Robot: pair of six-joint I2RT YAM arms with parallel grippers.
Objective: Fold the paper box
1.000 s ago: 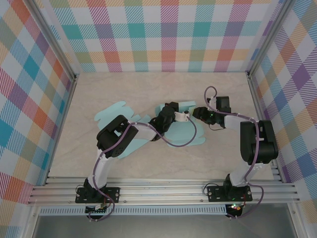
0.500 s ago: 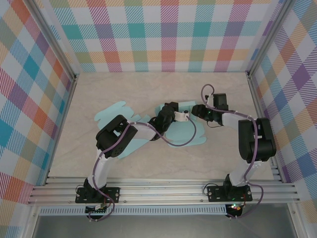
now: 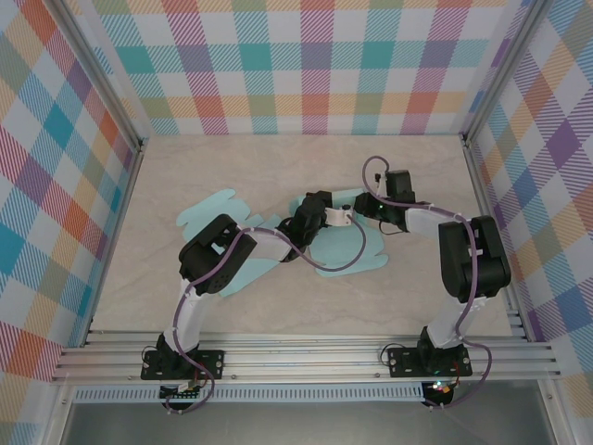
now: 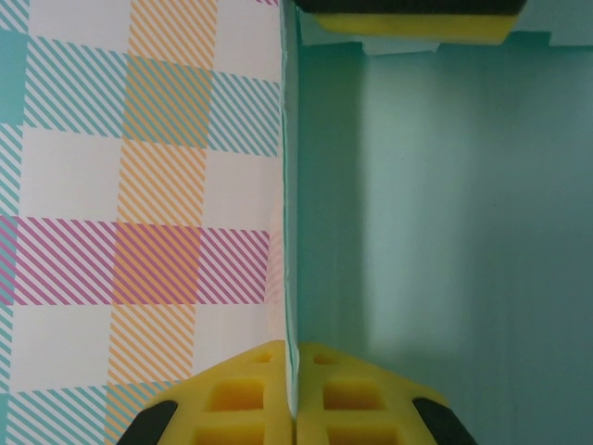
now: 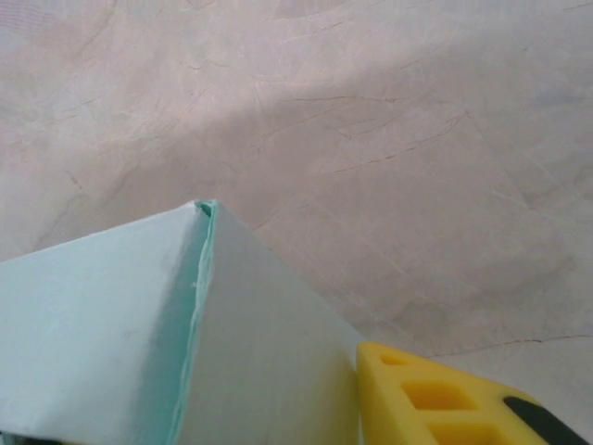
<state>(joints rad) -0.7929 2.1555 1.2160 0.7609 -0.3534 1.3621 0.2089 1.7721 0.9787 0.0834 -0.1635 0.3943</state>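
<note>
The paper box (image 3: 347, 252) is a pale teal cut-out sheet lying mostly flat on the table, with one flap raised near its far right edge. My left gripper (image 3: 344, 218) is shut on that upright flap (image 4: 417, 232); the thin edge runs between its yellow fingertips (image 4: 269, 371). My right gripper (image 3: 360, 208) sits just right of the left one, against the same raised part. In the right wrist view one yellow finger (image 5: 435, 399) touches a folded teal panel (image 5: 111, 324) that peaks in a corner. Its other finger is hidden behind the paper.
The beige table (image 3: 278, 167) is ringed by checkered walls (image 3: 306, 65) with metal rails along the sides. The box's rounded flaps (image 3: 208, 213) reach left beside the left arm. A yellow pad (image 4: 408, 23) shows beyond the flap's top edge in the left wrist view.
My right gripper has moved slightly toward the far wall at the raised flap beside the left gripper. The left gripper has stayed shut on the flap.
</note>
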